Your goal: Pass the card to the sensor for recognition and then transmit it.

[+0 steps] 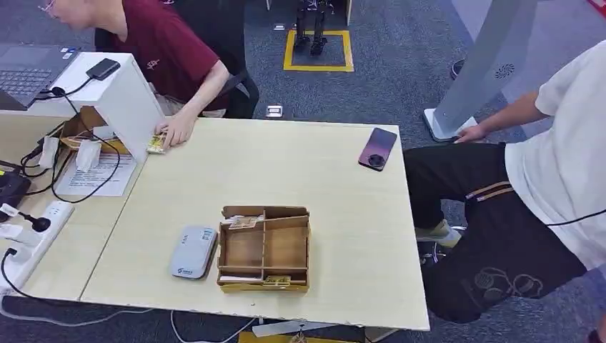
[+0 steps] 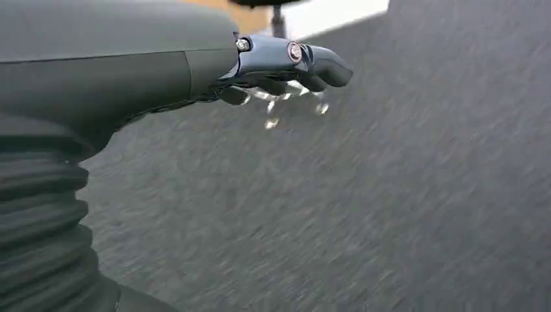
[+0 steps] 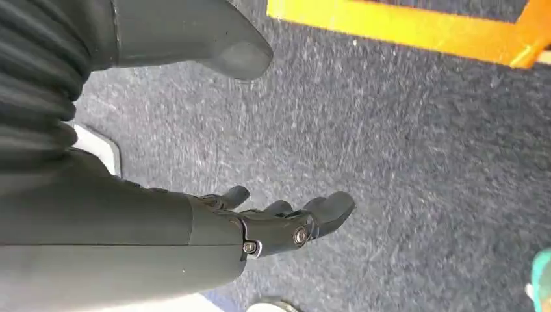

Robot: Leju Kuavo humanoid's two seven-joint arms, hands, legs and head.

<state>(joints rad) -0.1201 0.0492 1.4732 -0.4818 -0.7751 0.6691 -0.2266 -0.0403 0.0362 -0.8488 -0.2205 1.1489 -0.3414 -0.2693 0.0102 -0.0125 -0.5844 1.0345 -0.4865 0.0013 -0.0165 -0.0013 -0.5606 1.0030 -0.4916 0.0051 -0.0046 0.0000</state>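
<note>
On the counter a wooden tray stands beside the grey sensor; a card lies in its far compartment. Both arms hang over the carpet: left hand and right hand hold nothing, fingers loosely apart. I think one hand should rise slowly, then pinch the card by its edge.

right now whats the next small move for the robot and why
Probably raise the right hand toward the wooden tray: both hands hang empty over the carpet, left hand included, and a card sits in the tray's far-left compartment beside the grey sensor.
</note>
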